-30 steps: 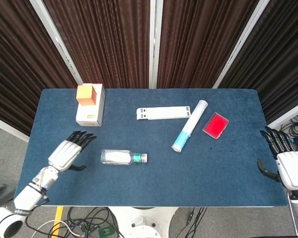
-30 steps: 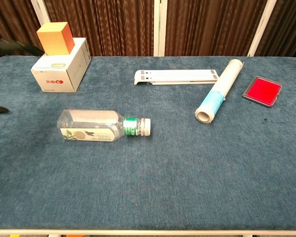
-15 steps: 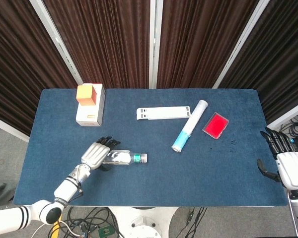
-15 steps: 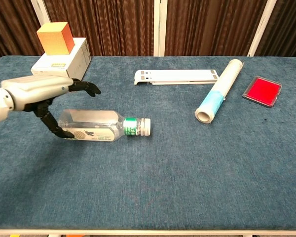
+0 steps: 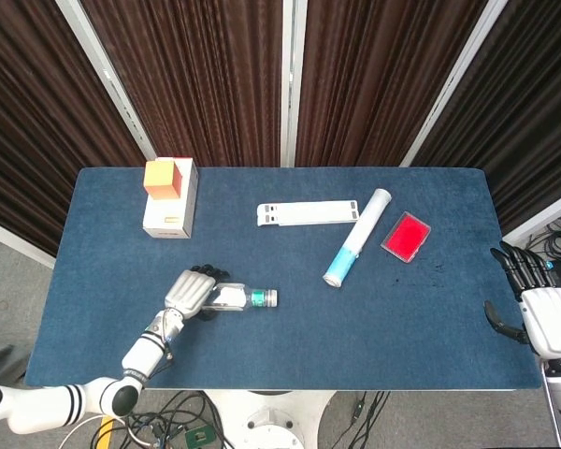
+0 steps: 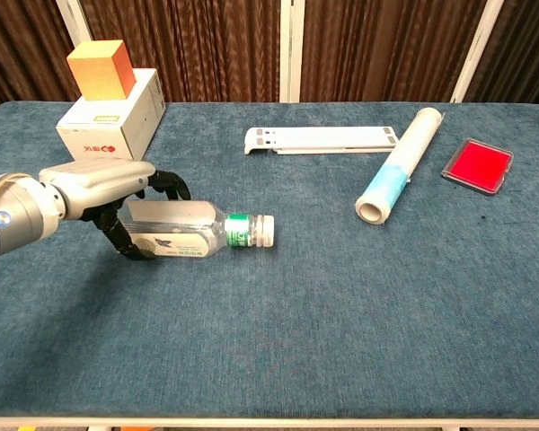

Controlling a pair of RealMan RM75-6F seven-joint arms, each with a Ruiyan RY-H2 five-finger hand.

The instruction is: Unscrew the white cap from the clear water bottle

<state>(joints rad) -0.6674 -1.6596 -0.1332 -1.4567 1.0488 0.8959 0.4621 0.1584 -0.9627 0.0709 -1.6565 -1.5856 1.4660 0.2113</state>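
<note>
Now Gripping: Left Hand Closing Around a Lying Bottle

Dark fingers (image 6: 166, 184) of the left hand (image 6: 108, 184) are curling over the base end of the clear water bottle (image 6: 184, 229), with the thumb hooking under its near side, so the hand is grasping the bottle's body. The bottle is lying on its side on the blue table (image 6: 341, 296), toward the left front, its white cap (image 6: 265, 230) pointing right and sitting just past a green neck band (image 6: 238, 230). The cap is still screwed on and no finger is touching it.

Behind the hand, an orange block (image 6: 101, 69) is resting on top of a white box (image 6: 112, 118) near the table's far left. Further right, a flat white stand (image 6: 323, 138) is lying along the back, and a white and blue roll (image 6: 400, 165) is slanting beside it. A red case (image 6: 477, 165) is lying just past the roll.

At the table's right edge, well apart from everything, the right hand (image 5: 538, 304) is hovering with its dark fingers spread, holding nothing.
</note>
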